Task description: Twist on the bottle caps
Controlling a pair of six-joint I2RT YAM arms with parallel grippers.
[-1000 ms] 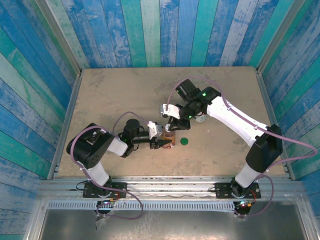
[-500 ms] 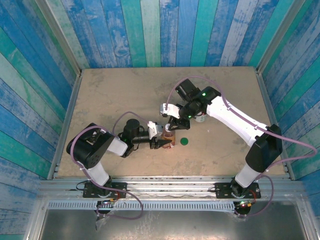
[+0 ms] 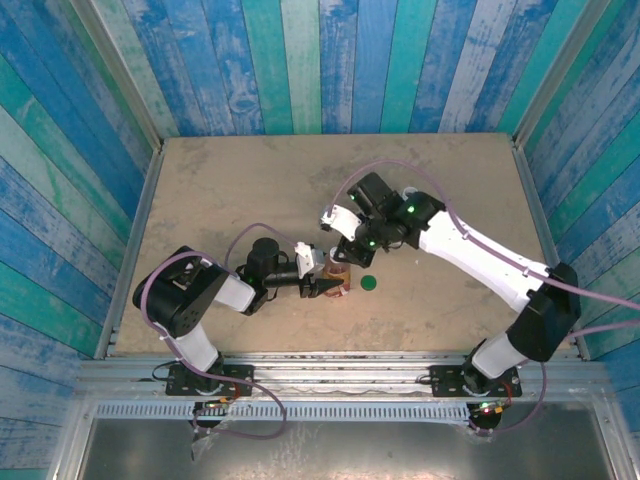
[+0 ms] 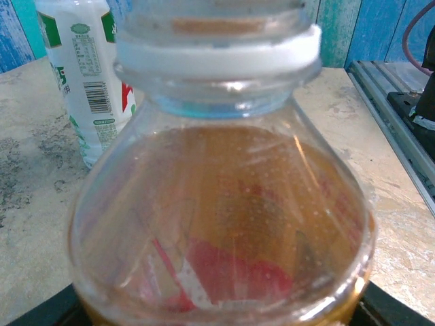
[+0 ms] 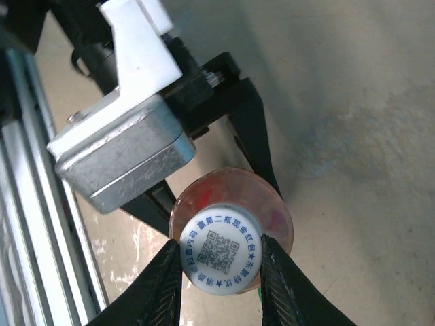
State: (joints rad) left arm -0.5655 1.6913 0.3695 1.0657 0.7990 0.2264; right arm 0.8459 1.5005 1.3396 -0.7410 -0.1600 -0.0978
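My left gripper point(image 3: 333, 286) is shut on the body of the clear bottle point(image 3: 339, 276) with amber liquid and a red label, and holds it upright on the table. This bottle point(image 4: 224, 224) stands very close in the left wrist view. The white cap point(image 5: 222, 255), printed with a QR code, sits on the bottle's mouth. My right gripper point(image 5: 222, 288) comes down from above and is shut on that cap, one finger on each side. The dark green cap point(image 3: 368, 283) lies flat on the table just right of the bottle. Behind stands the white bottle point(image 4: 85, 81), upright.
Blue and green plank walls point(image 3: 300, 60) close in the tan table point(image 3: 230, 190) on three sides. A metal rail point(image 4: 394, 102) runs along the table's near edge. My left gripper's black fingers point(image 5: 255, 136) reach round the bottle below the cap.
The right arm's forearm and wrist have swung round above the bottle, and its jaws have closed a little further on the white cap. The left arm and bottle have stayed put.
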